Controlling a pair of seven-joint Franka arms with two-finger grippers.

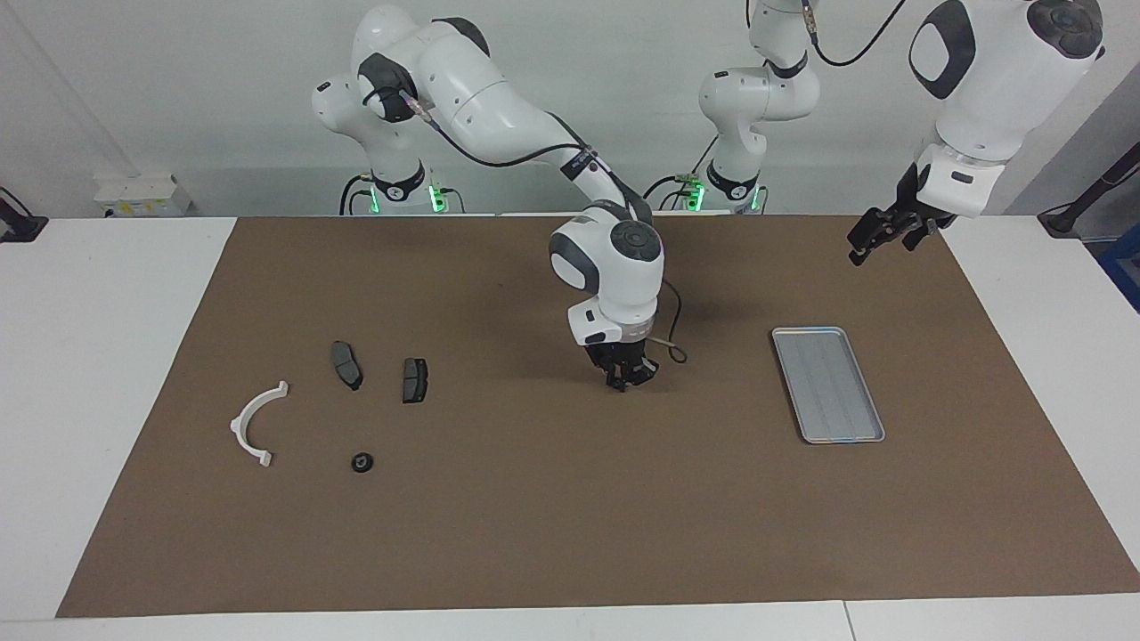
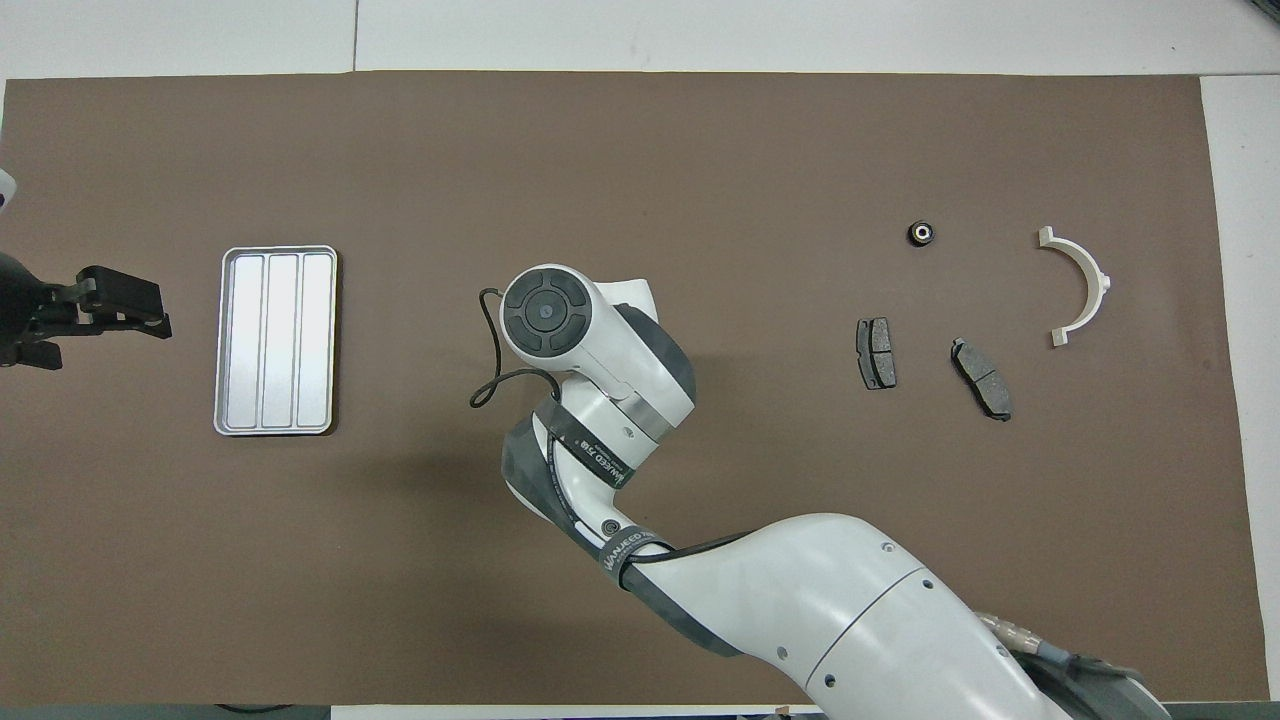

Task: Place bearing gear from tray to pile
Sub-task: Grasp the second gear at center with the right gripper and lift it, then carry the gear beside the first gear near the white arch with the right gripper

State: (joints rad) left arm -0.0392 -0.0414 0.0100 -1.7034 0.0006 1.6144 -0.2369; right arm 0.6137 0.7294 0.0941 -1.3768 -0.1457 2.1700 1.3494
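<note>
At the middle of the brown mat, my right gripper (image 1: 624, 382) is down at the surface and shut on a small black bearing gear, which barely shows between the fingertips. In the overhead view the right arm's wrist (image 2: 545, 310) hides both. The silver tray (image 1: 828, 383) (image 2: 277, 340) lies toward the left arm's end with nothing in it. The pile lies toward the right arm's end: a white half-ring bracket (image 1: 239, 420) (image 2: 1098, 280), two dark brake pads (image 1: 346, 364) (image 1: 414, 379), and another bearing gear (image 1: 361, 462) (image 2: 921, 233). My left gripper (image 1: 859, 252) (image 2: 140, 318) waits open in the air beside the tray.
The brown mat (image 1: 534, 516) covers most of the white table. A thin cable loop (image 1: 672, 354) hangs from the right wrist. The right arm's forearm (image 2: 850, 620) spans the mat's near part in the overhead view.
</note>
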